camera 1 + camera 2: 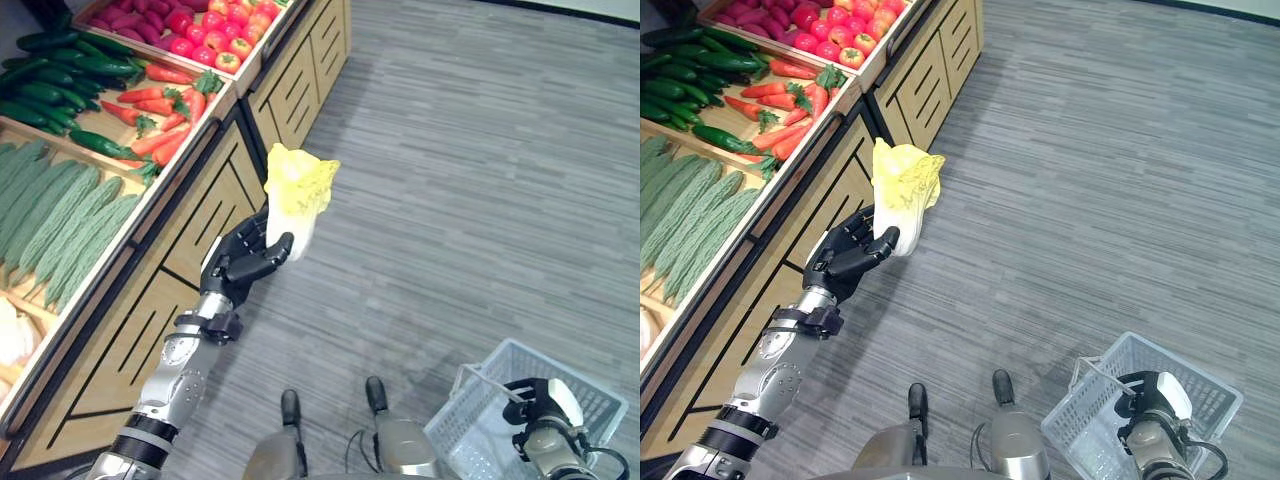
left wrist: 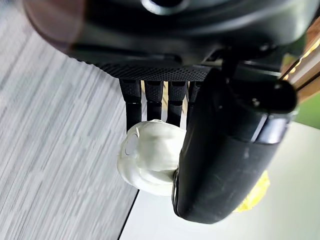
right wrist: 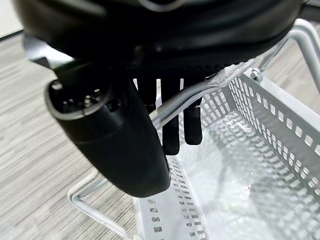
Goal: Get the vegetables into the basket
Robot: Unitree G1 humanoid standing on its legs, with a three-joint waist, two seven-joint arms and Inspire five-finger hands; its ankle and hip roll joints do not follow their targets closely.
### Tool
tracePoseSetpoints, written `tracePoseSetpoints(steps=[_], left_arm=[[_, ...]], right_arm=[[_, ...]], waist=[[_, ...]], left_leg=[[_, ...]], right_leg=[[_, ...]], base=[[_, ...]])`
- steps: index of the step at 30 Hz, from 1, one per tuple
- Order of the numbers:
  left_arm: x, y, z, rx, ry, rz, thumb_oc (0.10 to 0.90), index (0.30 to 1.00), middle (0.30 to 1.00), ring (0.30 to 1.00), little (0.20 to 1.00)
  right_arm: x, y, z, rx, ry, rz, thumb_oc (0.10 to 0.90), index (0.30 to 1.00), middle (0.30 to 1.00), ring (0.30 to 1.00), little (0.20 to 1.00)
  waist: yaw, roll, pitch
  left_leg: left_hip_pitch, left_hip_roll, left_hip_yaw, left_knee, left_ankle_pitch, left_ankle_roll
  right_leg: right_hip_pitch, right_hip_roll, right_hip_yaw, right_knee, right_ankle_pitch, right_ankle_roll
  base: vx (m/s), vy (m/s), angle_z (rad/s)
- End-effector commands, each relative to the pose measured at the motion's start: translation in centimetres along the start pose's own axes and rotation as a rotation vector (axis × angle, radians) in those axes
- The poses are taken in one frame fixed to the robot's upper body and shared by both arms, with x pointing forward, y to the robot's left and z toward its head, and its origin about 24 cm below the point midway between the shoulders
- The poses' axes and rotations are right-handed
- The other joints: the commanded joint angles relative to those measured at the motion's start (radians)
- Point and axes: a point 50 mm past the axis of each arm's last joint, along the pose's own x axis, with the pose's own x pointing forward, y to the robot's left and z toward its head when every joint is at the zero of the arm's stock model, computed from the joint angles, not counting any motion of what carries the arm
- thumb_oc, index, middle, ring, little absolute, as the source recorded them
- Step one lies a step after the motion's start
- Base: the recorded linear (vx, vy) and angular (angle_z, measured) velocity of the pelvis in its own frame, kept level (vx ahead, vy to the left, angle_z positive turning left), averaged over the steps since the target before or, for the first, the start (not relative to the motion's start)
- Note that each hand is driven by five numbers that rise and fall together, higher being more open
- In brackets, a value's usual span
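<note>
My left hand [image 1: 245, 258] is shut on a Chinese cabbage [image 1: 297, 190], yellow-leaved with a white stem, held upright above the floor beside the wooden stand. In the left wrist view the fingers and thumb [image 2: 225, 150] curl round its white base [image 2: 150, 160]. A pale plastic basket [image 1: 590, 395] hangs at the lower right, with nothing inside it. My right hand [image 1: 545, 405] is shut on the basket's wire handle [image 3: 200, 92], which runs under the curled fingers in the right wrist view.
A wooden produce stand [image 1: 215, 205] runs along the left, holding bitter gourds [image 1: 60, 215], cucumbers [image 1: 60, 70], carrots [image 1: 160, 105] and red fruit [image 1: 215, 35]. Grey plank floor [image 1: 480, 170] spreads between the stand and the basket.
</note>
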Motion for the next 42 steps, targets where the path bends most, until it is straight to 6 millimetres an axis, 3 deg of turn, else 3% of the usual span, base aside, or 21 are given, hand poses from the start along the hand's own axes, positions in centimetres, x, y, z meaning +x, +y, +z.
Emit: tracePoseSetpoints(steps=[1, 5, 6, 8, 9, 10, 13, 17, 20, 22, 28, 31, 33, 34, 35, 37, 39, 42], left_arm=[[0.6, -0.8, 5.3, 0.107, -0.253, -0.079, 0.4, 0.3, 0.3, 0.3, 0.3], [0.7, -0.7, 5.3, 0.114, -0.252, -0.078, 0.4, 0.3, 0.3, 0.3, 0.3], [0.7, -0.4, 5.0, 0.11, -0.24, -0.068, 0.4, 0.3, 0.3, 0.3, 0.3], [0.6, -0.2, 4.9, 0.117, -0.236, -0.054, 0.4, 0.3, 0.3, 0.3, 0.3], [0.4, 0.4, 4.8, 0.136, -0.223, -0.038, 0.4, 0.3, 0.3, 0.3, 0.3], [0.3, 0.7, 4.8, 0.143, -0.218, -0.027, 0.4, 0.3, 0.3, 0.3, 0.3], [0.0, 1.0, 4.6, 0.141, -0.207, -0.017, 0.4, 0.3, 0.3, 0.3, 0.3], [-0.7, 1.8, 4.2, 0.152, -0.187, 0.012, 0.4, 0.3, 0.3, 0.3, 0.3], [-0.9, 2.1, 4.1, 0.15, -0.183, 0.029, 0.4, 0.3, 0.3, 0.3, 0.3], [-0.9, 2.1, 4.0, 0.147, -0.184, 0.037, 0.4, 0.3, 0.3, 0.3, 0.3], [-0.8, 1.9, 3.4, 0.127, -0.173, 0.042, 0.4, 0.3, 0.3, 0.3, 0.3], [-0.9, 1.8, 2.7, 0.113, -0.157, 0.048, 0.4, 0.3, 0.3, 0.3, 0.3], [-0.8, 1.6, 2.6, 0.104, -0.157, 0.044, 0.4, 0.3, 0.3, 0.3, 0.3], [-0.8, 1.6, 2.6, 0.104, -0.157, 0.044, 0.4, 0.3, 0.3, 0.3, 0.3], [-0.8, 1.3, 2.4, 0.089, -0.155, 0.045, 0.4, 0.3, 0.3, 0.3, 0.3], [-0.8, 1.3, 2.2, 0.092, -0.147, 0.05, 0.4, 0.3, 0.3, 0.3, 0.3], [-0.6, 1.2, 2.3, 0.095, -0.153, 0.044, 0.4, 0.3, 0.3, 0.3, 0.3], [-0.2, 0.4, 2.1, 0.11, -0.135, -0.015, 0.4, 0.3, 0.3, 0.3, 0.3]], right_arm=[[0.2, -0.8, 0.0, -0.003, 0.0, -0.051, 0.4, 0.3, 0.3, 0.3, 0.3], [0.0, -0.3, -0.1, 0.002, 0.006, -0.034, 0.4, 0.3, 0.3, 0.3, 0.3], [0.0, -0.1, 0.0, 0.011, 0.005, -0.03, 0.4, 0.3, 0.3, 0.3, 0.3], [-0.1, 0.2, 0.6, 0.01, -0.019, -0.023, 0.4, 0.3, 0.3, 0.3, 0.3], [-0.2, 0.7, 0.8, 0.015, -0.02, -0.003, 0.4, 0.3, 0.3, 0.3, 0.3], [-0.3, 0.9, 0.9, 0.011, -0.025, 0.005, 0.4, 0.3, 0.3, 0.3, 0.3], [-0.3, 1.0, 0.9, 0.012, -0.022, 0.008, 0.4, 0.3, 0.3, 0.3, 0.3], [-0.3, 1.1, 1.0, 0.008, -0.026, 0.013, 0.4, 0.3, 0.3, 0.3, 0.3], [-0.3, 1.2, 1.3, 0.01, -0.035, 0.01, 0.4, 0.3, 0.3, 0.3, 0.3], [-0.3, 1.2, 1.0, 0.008, -0.029, 0.012, 0.4, 0.3, 0.3, 0.3, 0.3], [-0.4, 0.7, 0.0, 0.007, -0.008, 0.004, 0.4, 0.3, 0.3, 0.3, 0.3], [-0.1, -0.6, -0.2, 0.009, -0.018, -0.032, 0.4, 0.3, 0.3, 0.3, 0.3], [0.1, -1.4, -0.2, 0.003, -0.03, -0.055, 0.4, 0.3, 0.3, 0.3, 0.3], [0.1, -1.4, -0.1, 0.003, -0.031, -0.055, 0.4, 0.3, 0.3, 0.3, 0.3], [0.5, -2.4, 0.1, -0.005, -0.039, -0.085, 0.4, 0.3, 0.3, 0.3, 0.3], [0.8, -3.2, 0.4, -0.002, -0.047, -0.112, 0.4, 0.3, 0.3, 0.3, 0.3], [1.2, -4.5, 1.5, -0.005, -0.1, -0.152, 0.4, 0.3, 0.3, 0.3, 0.3], [2.2, -7.3, 3.3, 0.018, -0.13, -0.227, 0.4, 0.3, 0.3, 0.3, 0.3]], waist=[[0.037, -0.062, -0.041], [0.029, -0.073, -0.039], [0.019, -0.082, -0.036], [0.02, -0.085, -0.034], [0.028, -0.077, -0.024], [0.034, -0.072, -0.034], [0.051, -0.072, -0.047], [0.075, -0.087, -0.075], [0.078, -0.091, -0.078], [0.073, -0.09, -0.081], [0.042, -0.067, -0.082], [0.029, -0.05, -0.072], [0.036, -0.051, -0.064], [0.036, -0.051, -0.067], [0.054, -0.047, -0.066], [0.06, -0.045, -0.074], [0.056, -0.04, -0.081], [0.064, -0.025, -0.103]], left_leg=[[-0.022, -0.007, 0.051, 0.137, -0.092, 0.009], [-0.013, -0.031, 0.073, 0.143, -0.109, 0.026], [-0.005, -0.046, 0.094, 0.141, -0.116, 0.036], [-0.002, -0.043, 0.12, 0.137, -0.117, 0.038], [0.008, -0.019, 0.18, 0.126, -0.113, 0.041], [0.009, -0.008, 0.214, 0.118, -0.108, 0.041], [0.01, 0.004, 0.256, 0.127, -0.11, 0.041], [0.014, 0.01, 0.315, 0.117, -0.101, 0.03], [0.02, 0.019, 0.341, 0.119, -0.096, 0.022], [0.018, 0.039, 0.357, 0.145, -0.092, 0.009], [0.025, 0.087, 0.346, 0.188, -0.072, -0.03], [0.001, 0.131, 0.307, 0.289, 0.001, -0.074], [-0.023, 0.129, 0.233, 0.348, 0.034, -0.092], [-0.026, 0.128, 0.233, 0.346, 0.038, -0.092], [-0.035, 0.089, 0.104, 0.303, 0.038, -0.089], [-0.033, 0.081, 0.036, 0.196, 0.019, -0.077], [-0.017, 0.086, 0.032, 0.142, 0.002, -0.066], [0.058, 0.06, 0.084, 0.059, -0.017, -0.041]], right_leg=[[-0.018, -0.133, -0.017, 0.112, 0.005, 0.099], [-0.036, -0.151, 0.006, 0.134, 0.057, 0.115], [-0.059, -0.162, 0.017, 0.139, 0.119, 0.126], [-0.077, -0.165, 0.005, 0.14, 0.139, 0.129], [-0.086, -0.167, -0.11, 0.182, 0.105, 0.127], [-0.068, -0.169, -0.173, 0.197, 0.07, 0.117], [-0.034, -0.169, -0.208, 0.216, 0.037, 0.109], [0.021, -0.164, -0.24, 0.138, 0.035, 0.117], [0.02, -0.159, -0.252, 0.105, 0.041, 0.119], [0.031, -0.14, -0.252, 0.074, 0.013, 0.105], [0.069, -0.096, -0.244, 0.039, -0.043, 0.068], [0.09, -0.062, -0.233, 0.045, -0.071, 0.029], [0.104, -0.054, -0.221, 0.038, -0.071, 0.015], [0.101, -0.055, -0.222, 0.037, -0.069, 0.015], [0.099, -0.054, -0.199, 0.037, -0.068, 0.015], [0.096, -0.056, -0.18, 0.033, -0.067, 0.024], [0.09, -0.061, -0.164, 0.035, -0.069, 0.035], [0.103, -0.074, -0.148, 0.017, -0.05, 0.054]], base=[[0.05, 0.338, -0.34], [0.01, 0.176, -0.41], [0.0, 0.205, -0.05], [-0.06, 0.2, -0.41], [-0.15, 0.271, -0.69], [-0.15, 0.22, -0.89], [-0.06, 0.036, -1.21], [-0.04, -0.066, -0.59], [-0.02, -0.13, -0.61], [-0.01, -0.181, -0.39], [0.02, -0.235, -0.07], [0.01, -0.252, -0.01], [0.0, -0.147, 0.02], [0.0, -0.064, -0.11], [0.01, -0.024, -0.17], [0.05, 0.013, -0.24], [0.08, 0.101, -0.24], [0.1, 0.212, -0.46]])
